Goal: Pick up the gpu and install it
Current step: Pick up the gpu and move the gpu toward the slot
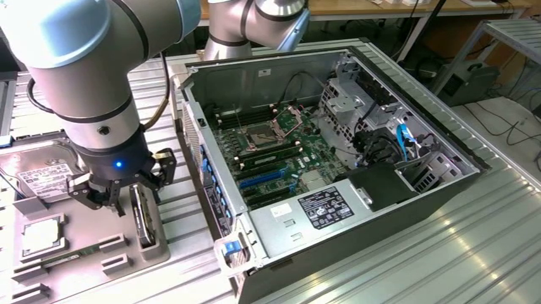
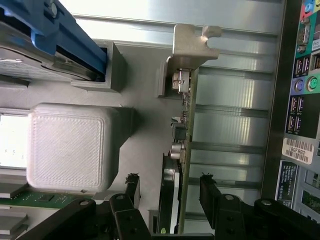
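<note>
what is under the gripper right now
The gpu, standing on edge in the grey holder between the open fingers, which are apart from it. Its lower edge is sunk in the holder and cannot be seen.

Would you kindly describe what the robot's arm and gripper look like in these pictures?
The arm is built of thick, rounded silver-grey segments with a round joint cap. A black cable runs beside it. Its wrist end is black, with a small blue light. The gripper is black, with two jointed linkage fingers pinned by silver pivots.
</note>
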Controlling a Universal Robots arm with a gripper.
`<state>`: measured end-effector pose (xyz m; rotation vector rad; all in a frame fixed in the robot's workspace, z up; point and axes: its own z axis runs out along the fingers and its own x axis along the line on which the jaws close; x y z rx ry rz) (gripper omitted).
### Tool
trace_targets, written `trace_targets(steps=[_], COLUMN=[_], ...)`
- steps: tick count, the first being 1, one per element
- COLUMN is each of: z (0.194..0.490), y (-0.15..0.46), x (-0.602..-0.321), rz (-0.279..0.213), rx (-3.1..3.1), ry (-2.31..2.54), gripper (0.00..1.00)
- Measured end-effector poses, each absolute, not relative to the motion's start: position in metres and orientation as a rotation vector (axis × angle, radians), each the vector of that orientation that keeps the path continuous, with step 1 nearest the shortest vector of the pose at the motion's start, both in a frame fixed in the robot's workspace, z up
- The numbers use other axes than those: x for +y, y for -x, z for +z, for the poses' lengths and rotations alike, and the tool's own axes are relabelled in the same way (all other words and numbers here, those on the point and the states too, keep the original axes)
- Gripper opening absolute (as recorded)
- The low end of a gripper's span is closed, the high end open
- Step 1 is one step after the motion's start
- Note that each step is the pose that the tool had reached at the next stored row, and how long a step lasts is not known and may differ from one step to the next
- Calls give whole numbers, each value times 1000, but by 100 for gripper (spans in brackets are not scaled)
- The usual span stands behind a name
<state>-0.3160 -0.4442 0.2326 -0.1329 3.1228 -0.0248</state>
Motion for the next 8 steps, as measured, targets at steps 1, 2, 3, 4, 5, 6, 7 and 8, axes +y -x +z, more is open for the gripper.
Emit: trace_targets(steps=[1,2,3,4,5,6,7,8], z=[233,233,233,233,233,233,233,233], y=[316,316,316,316,316,316,316,316], x=[-444,-444,-444,-444,-444,-444,-444,-444], rz=[-25,-25,-25,-25,-25,-25,-25,-25], rx=[3123,3123,3123,3123,3123,3123,3123,3123], ry=[133,133,133,133,133,133,133,133], gripper=[60,60,59,59,52,52,45,45])
